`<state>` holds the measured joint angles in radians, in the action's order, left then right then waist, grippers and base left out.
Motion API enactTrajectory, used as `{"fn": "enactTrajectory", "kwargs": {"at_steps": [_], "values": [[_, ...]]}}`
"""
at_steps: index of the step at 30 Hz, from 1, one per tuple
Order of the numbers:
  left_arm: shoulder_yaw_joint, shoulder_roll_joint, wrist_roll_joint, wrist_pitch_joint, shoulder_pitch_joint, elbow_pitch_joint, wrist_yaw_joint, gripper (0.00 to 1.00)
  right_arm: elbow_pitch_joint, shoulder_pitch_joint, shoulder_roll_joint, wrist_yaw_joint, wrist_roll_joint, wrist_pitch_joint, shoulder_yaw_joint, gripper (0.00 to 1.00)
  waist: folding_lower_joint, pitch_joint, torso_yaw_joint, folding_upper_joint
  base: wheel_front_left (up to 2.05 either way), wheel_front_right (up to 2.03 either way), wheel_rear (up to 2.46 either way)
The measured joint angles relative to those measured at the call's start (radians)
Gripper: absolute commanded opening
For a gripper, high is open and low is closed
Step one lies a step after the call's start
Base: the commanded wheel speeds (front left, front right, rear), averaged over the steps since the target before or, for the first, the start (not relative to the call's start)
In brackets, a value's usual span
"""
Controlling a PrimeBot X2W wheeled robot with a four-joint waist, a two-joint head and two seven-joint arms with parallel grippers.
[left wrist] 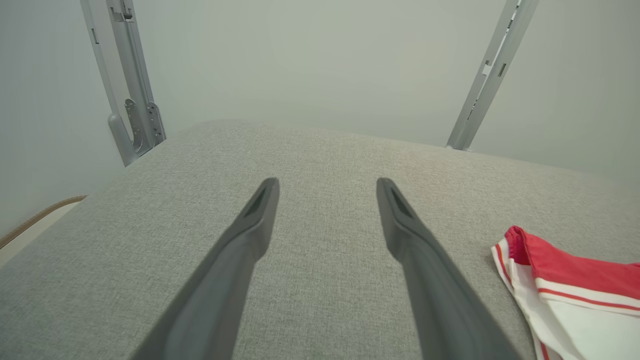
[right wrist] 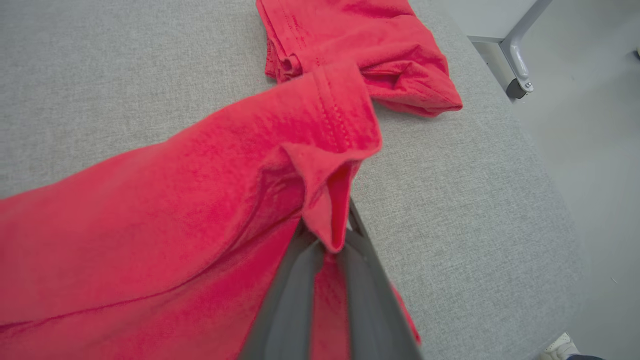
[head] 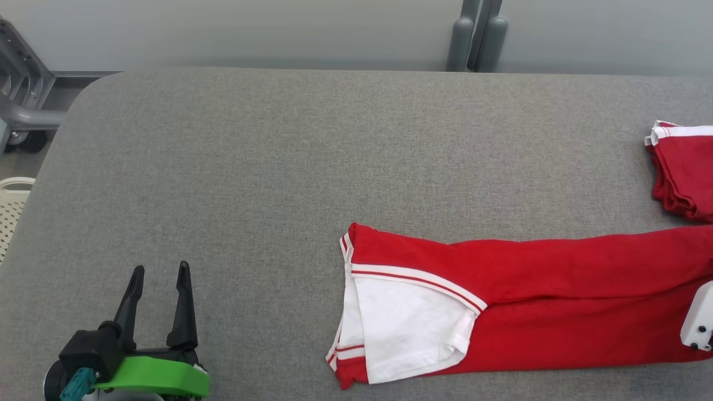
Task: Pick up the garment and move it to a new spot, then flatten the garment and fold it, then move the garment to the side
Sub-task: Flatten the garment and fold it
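Observation:
A red garment (head: 557, 295) with white trim and a white inner panel lies stretched across the grey table (head: 250, 167), its white end toward the middle. In the right wrist view my right gripper (right wrist: 332, 245) is shut on a lifted fold of the garment's (right wrist: 175, 200) red hem, near the table's right edge. A pale part of my right arm (head: 699, 317) shows over the cloth. My left gripper (head: 160, 267) stands open at the lower left over bare table, well apart from the garment's (left wrist: 575, 280) white end. In the left wrist view, that gripper (left wrist: 327, 182) has nothing between its fingers.
A second red garment (head: 682, 167), folded, lies at the table's far right, just beyond the held hem (right wrist: 350, 40). A white basket (head: 14, 211) and a grey metal frame (head: 28, 100) stand off the left edge. A shoe (right wrist: 562, 347) shows on the floor at the right.

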<state>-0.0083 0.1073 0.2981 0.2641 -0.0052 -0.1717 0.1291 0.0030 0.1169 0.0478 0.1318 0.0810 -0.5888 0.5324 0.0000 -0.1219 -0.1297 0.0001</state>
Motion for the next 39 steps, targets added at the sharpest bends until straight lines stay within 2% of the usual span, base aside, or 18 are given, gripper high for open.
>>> {"fn": "enactTrajectory", "kwargs": {"at_steps": [5, 9, 10, 12, 18, 28, 39], "values": [[0.000, -0.002, 0.000, 0.000, -0.001, -0.002, 0.000, 1.00, -0.014, -0.008, 0.002, 0.000, -0.048, -0.031, -0.070, 0.00, 0.0000, 0.006, -0.002, 0.0000, 0.00, 0.00, 0.00], [0.001, -0.001, 0.000, 0.000, -0.001, -0.005, 0.000, 1.00, -0.048, -0.037, 0.001, 0.000, -0.130, -0.082, -0.207, 0.00, 0.0000, 0.009, -0.003, 0.0000, 0.00, 0.00, 0.00], [0.003, 0.000, 0.000, 0.000, -0.001, -0.005, 0.000, 1.00, -0.077, -0.051, 0.001, 0.000, -0.156, -0.106, -0.282, 0.00, 0.0000, 0.010, -0.003, 0.0000, 0.00, 0.00, 0.00], [0.003, 0.000, 0.000, 0.000, -0.002, -0.006, 0.000, 1.00, -0.104, -0.056, 0.001, 0.000, -0.190, -0.118, -0.358, 0.00, 0.0000, 0.010, -0.003, 0.0000, 0.00, 0.00, 0.00], [-0.002, 0.000, 0.000, 0.000, -0.005, -0.008, 0.000, 1.00, -0.127, -0.051, 0.001, -0.001, -0.262, -0.135, -0.529, 0.00, 0.0000, 0.011, -0.009, 0.0000, 0.00, 0.00, 0.00], [-0.009, -0.003, 0.000, 0.000, -0.008, -0.009, 0.000, 1.00, -0.020, 0.034, 0.001, -0.001, -0.368, -0.107, -0.745, 0.00, 0.0000, 0.005, -0.027, 0.0000, 0.00, 0.00, 0.00], [-0.031, 0.000, 0.000, 0.000, -0.016, -0.018, 0.000, 1.00, 0.160, 0.151, 0.001, -0.001, -0.460, -0.019, -0.849, 0.00, 0.0000, 0.004, -0.057, 0.0000, 0.00, 0.00, 0.00]]}}
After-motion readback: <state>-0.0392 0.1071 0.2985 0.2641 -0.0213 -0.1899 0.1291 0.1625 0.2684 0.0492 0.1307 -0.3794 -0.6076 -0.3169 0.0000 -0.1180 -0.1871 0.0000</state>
